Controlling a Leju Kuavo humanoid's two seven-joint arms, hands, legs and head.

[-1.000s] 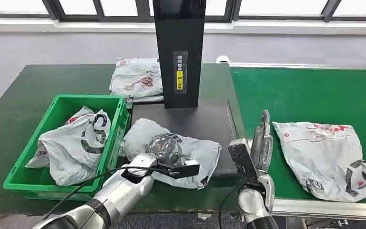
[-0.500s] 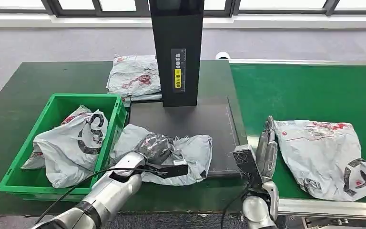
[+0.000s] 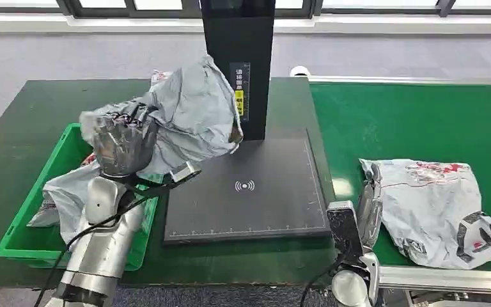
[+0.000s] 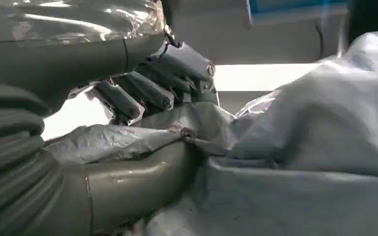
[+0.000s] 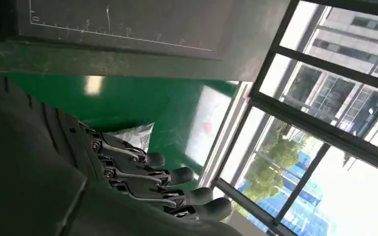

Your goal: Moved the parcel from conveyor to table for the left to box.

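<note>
Up close, thumb (image 4: 142,177) pinching parcel (image 4: 320,147)

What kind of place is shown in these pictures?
Probably a parcel-sorting station: a green conveyor belt carrying a grey parcel, a black scanning stand, and a green crate holding bagged parcels.

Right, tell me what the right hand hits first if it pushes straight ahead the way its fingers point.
Probably nothing soon: the right hand points up the green conveyor, bare ahead, with the parcel just beside it. Depth is unclear.
</note>
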